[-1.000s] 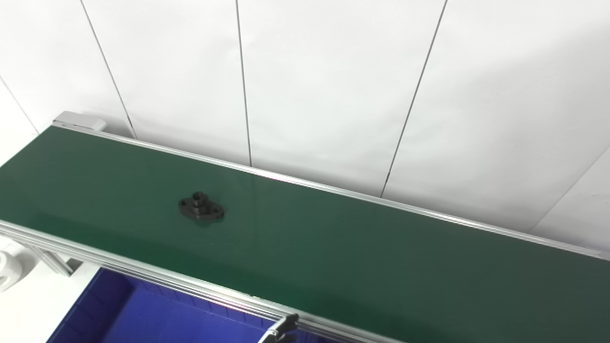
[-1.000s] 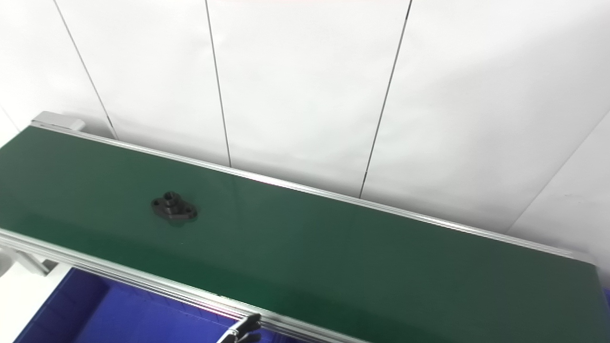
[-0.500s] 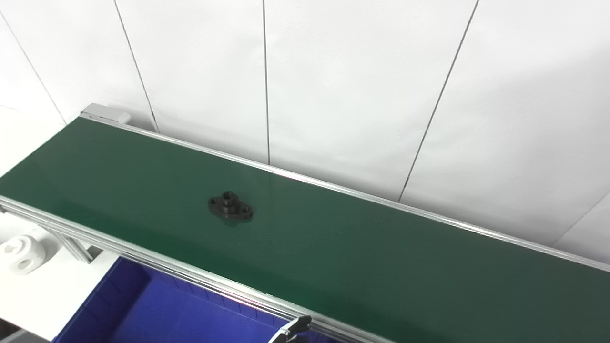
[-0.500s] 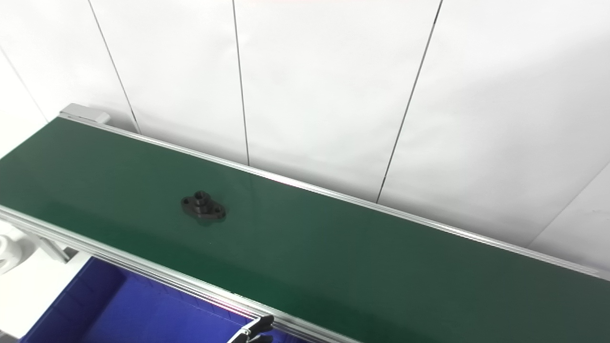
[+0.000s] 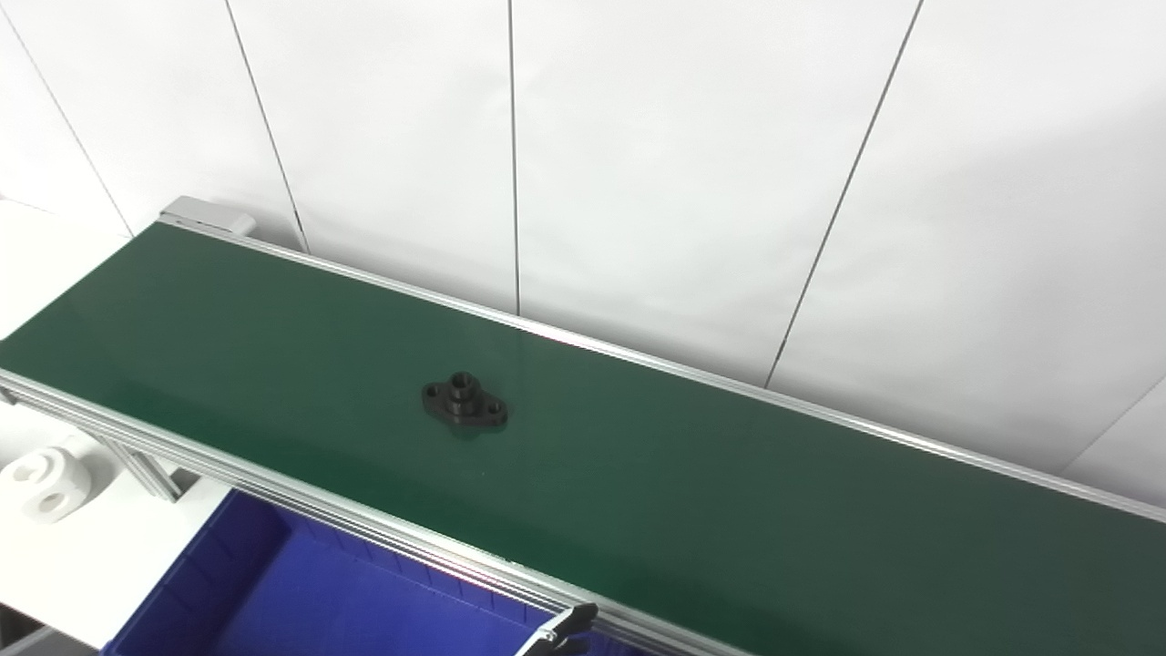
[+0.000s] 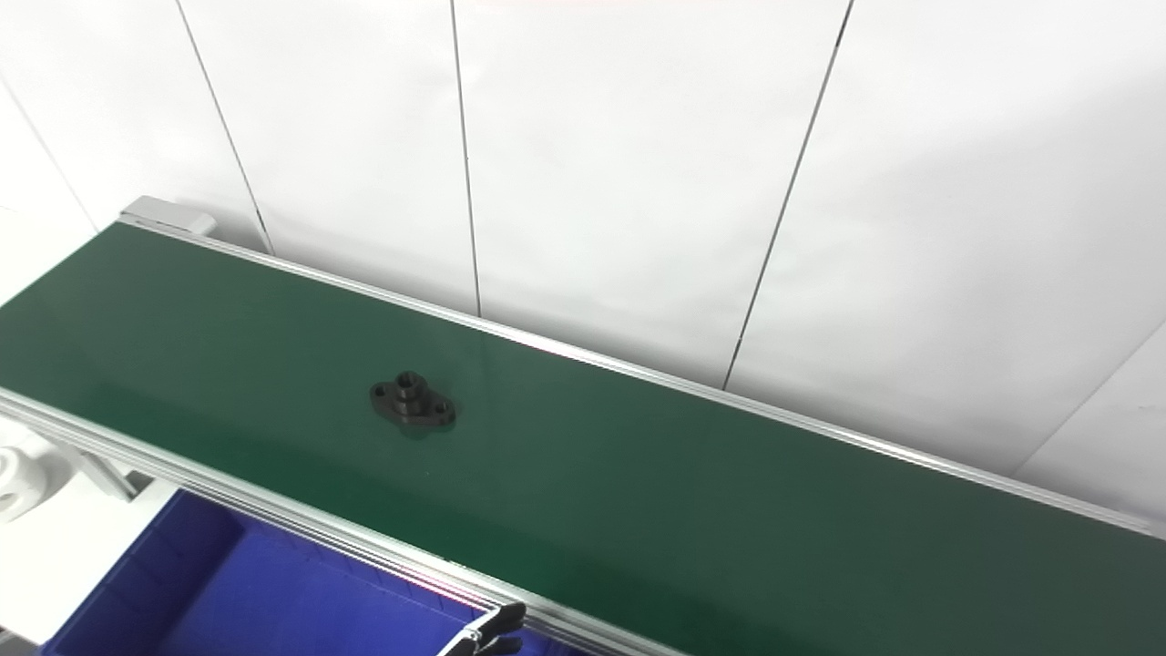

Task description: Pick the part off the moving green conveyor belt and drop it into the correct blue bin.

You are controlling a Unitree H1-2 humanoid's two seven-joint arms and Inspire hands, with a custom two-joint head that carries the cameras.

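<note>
Closest to the camera, a hand just pokes in at the bottom edge, only the tips showing, so can't tell if it's spread or closed. Next is the blue bin under the rail, with a white part on the table beside it. Further out, the black part sits alone mid-belt. Looks stiff, smallish, probably light, maybe slick; I'd pinch the raised middle hub. No writing or labels anywhere

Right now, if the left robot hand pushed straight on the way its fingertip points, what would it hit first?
Probably the conveyor's near aluminium rail, right at the tip of the left robot hand; beyond it, bare green belt. The black part sits off to the left. Height is unclear.
</note>
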